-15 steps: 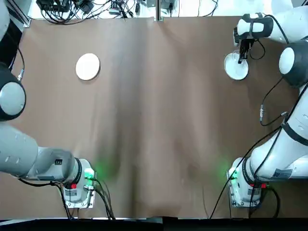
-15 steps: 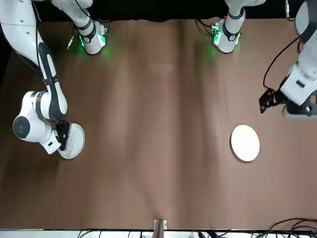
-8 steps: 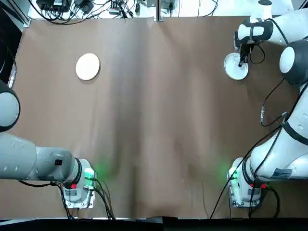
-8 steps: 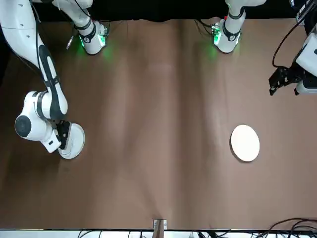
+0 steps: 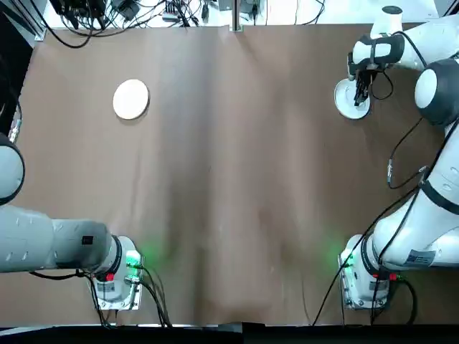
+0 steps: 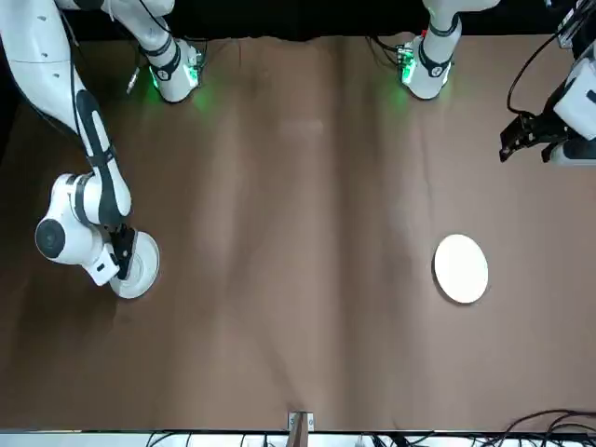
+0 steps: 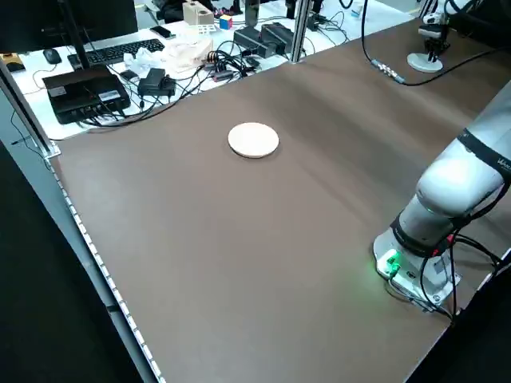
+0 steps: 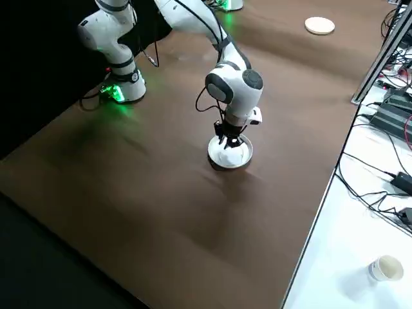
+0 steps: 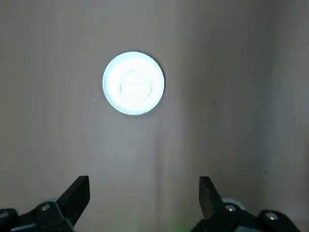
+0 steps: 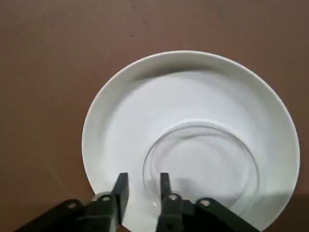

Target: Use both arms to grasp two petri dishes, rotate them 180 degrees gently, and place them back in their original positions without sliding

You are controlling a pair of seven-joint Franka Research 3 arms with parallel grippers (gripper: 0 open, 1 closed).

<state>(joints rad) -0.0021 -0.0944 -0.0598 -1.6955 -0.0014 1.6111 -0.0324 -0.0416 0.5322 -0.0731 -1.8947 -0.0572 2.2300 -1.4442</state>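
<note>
Petri dish (image 10: 183, 92) directly below right gripper (image 10: 143, 178), fingers parted, likely rim just released; far off, left gripper (image 9: 145, 186) spread wide, well apart from other dish (image 9: 133, 83)

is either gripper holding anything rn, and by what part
Nothing is held: the left gripper hangs open above the table, the right gripper open over the clear dish.

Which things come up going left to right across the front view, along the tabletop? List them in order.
Right claw → white dish with the claw over it → other white dish, lying on the brown tabletop → left claw, raised
</note>
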